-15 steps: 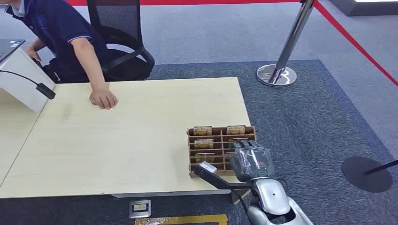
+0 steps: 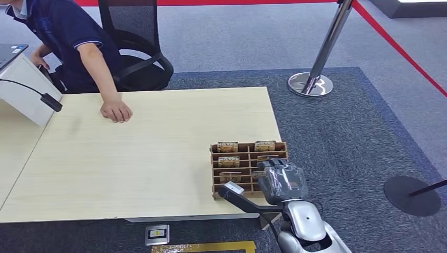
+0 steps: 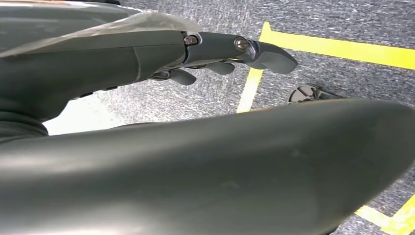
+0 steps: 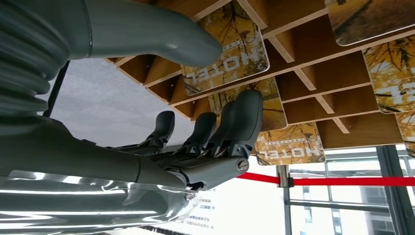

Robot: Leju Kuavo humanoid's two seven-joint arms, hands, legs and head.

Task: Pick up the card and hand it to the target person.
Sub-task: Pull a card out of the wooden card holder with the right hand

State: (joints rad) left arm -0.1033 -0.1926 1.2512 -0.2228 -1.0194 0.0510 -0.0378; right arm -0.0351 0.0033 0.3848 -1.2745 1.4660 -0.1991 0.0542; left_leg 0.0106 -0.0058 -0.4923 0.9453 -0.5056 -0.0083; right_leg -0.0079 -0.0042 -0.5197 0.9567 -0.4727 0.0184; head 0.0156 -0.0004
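Observation:
A wooden card rack stands at the table's near right corner, with several yellow "HOTEL" cards upright in its slots. My right hand hovers over the rack's near right part, fingers apart. In the right wrist view the fingers reach toward a card in the rack, the thumb lies beside another card, and nothing is gripped. My left hand hangs over the carpet and holds nothing. A person sits at the far left, one hand resting on the table.
A black office chair stands behind the table. A chrome stanchion with red rope is at the far right. A white box and a black microphone sit at the left. Yellow tape marks the floor.
My right hand has stayed nearly in place over the rack, its fingers bent a little more. The person's arm and hand have barely moved.

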